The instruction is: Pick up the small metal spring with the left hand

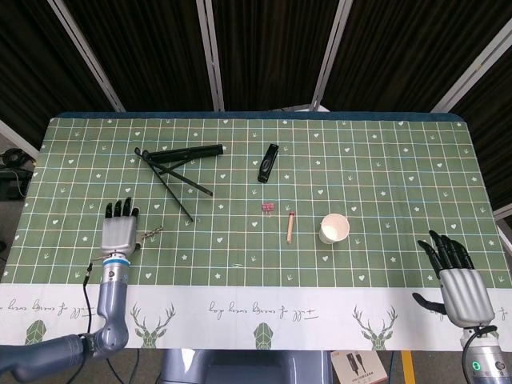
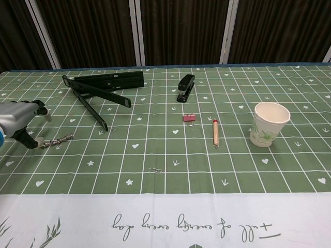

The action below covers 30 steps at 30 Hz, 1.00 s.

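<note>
Two hands show at the near edge of the green surface (image 1: 384, 160). The left hand (image 1: 118, 232) lies knuckles-up, its thumb tip touching the near end of the small metal spring (image 2: 56, 140); whether the fingers actually grip it, I cannot tell. The spring lies flat at the hand's 3 o'clock. Toward 1 o'clock lies a folded black tripod (image 1: 178, 160). Further right stand a stapler (image 1: 268, 162), pink clip (image 1: 268, 208), wooden stick (image 1: 290, 226) and paper cup (image 1: 334, 229). The right hand (image 1: 456, 276) is spread, holding nothing.
</note>
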Tool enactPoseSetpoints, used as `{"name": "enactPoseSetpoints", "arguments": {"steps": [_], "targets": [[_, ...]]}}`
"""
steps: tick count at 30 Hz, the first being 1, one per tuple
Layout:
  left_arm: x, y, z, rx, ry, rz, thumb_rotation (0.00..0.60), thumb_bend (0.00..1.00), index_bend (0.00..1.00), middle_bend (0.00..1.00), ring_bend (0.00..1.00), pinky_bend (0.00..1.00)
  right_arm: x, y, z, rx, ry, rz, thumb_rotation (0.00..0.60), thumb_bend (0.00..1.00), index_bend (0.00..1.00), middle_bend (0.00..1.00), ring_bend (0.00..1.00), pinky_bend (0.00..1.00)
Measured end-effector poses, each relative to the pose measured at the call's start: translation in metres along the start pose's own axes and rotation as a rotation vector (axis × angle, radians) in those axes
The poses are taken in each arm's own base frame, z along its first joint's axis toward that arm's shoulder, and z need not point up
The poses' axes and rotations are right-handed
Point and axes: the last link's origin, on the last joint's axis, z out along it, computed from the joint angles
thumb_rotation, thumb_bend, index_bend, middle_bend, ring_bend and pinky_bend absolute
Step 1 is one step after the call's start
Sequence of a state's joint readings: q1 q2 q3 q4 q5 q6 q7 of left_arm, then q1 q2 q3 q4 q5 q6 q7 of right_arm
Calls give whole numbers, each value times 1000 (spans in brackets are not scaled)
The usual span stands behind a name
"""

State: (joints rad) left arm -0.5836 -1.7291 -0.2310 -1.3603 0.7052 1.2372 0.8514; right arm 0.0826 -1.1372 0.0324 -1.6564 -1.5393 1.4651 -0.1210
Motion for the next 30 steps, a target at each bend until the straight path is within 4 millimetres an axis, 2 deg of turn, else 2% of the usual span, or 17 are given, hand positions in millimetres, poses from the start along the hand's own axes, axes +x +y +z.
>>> {"name": "enactPoseSetpoints", "arguments": {"steps": [13,30], "targets": [[-3,0,-1,82,-57,-17,600,383,464,0,0,0,0,0,0,1,2,4,600,59,134,0,0,86],[-7,11,-3,98,-47,-45,600,340,465,0,0,0,0,0,0,1,0,6,600,59,135,0,0,86]]}}
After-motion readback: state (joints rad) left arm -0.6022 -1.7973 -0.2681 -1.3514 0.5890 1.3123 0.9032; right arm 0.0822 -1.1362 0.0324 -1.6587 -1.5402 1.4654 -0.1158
